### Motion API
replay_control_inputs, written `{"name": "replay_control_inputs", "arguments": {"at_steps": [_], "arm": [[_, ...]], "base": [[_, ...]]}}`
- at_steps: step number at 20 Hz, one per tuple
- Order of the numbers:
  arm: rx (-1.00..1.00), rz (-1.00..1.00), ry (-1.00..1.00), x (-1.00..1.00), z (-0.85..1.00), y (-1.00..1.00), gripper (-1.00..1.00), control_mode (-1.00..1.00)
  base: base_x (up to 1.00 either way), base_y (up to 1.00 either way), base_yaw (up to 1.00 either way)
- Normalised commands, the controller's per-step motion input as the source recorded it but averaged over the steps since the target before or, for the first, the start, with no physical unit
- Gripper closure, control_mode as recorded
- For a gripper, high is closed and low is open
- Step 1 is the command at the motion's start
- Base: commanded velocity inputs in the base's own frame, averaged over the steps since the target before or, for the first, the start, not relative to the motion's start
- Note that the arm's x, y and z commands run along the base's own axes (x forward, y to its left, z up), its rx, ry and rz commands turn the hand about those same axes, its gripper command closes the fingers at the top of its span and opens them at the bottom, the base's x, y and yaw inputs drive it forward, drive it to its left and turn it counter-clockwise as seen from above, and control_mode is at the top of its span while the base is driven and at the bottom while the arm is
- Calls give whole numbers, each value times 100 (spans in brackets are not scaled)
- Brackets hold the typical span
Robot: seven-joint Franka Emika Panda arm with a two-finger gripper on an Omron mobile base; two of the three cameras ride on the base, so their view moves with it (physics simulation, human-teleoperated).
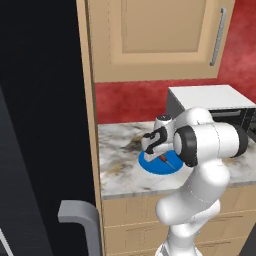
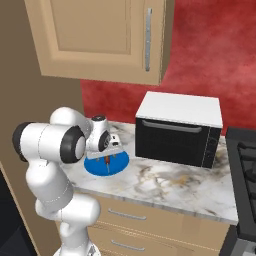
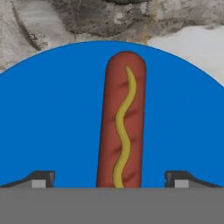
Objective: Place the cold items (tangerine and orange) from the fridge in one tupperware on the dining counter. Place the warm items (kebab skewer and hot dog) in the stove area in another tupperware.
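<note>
1. My pincer [image 3: 109,180] stands wide open and holds nothing. In the hand view its two dark tips rise at either side of the hot dog [image 3: 121,127], well clear of it, with the sausage lying midway between them.
2. The hot dog, with a wavy mustard line along its top, lies flat on a blue plate [image 3: 48,127], running lengthwise away from the hand.
3. The plate rests on the marbled tabletop [image 2: 165,182], near its left end.
4. Step in hand, as I judge it: the pickup of the hot dog, first of the warm items. No grasp is made yet.
5. The next move calls for a straight descent until the tips flank the sausage, then a closing across its narrow width, about mid-length so it lifts level.
6. The hand view gives the alignment of tips to sausage. The base views do not, as my arm covers much of the plate there.
7. The right base view adds the surroundings: a black and white oven [image 2: 177,132] beside the plate, a stove edge [image 2: 245,165] further right, and a wall cabinet [image 2: 100,35] above. I cannot make out a tupperware or the kebab skewer.
</note>
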Motion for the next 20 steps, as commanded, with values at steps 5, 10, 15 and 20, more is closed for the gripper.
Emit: {"name": "replay_control_inputs", "arguments": {"at_steps": [5,10,15,20], "arm": [[0,0,-3,-62,-74,-5,100,-100],[1,0,0,-70,-75,-18,100,-100],[10,0,0,-94,-34,-17,100,-100],[16,-2,0,-88,-5,-5,100,-100]], "base": [[0,0,0],[0,0,0],[0,0,0],[0,0,0]]}}
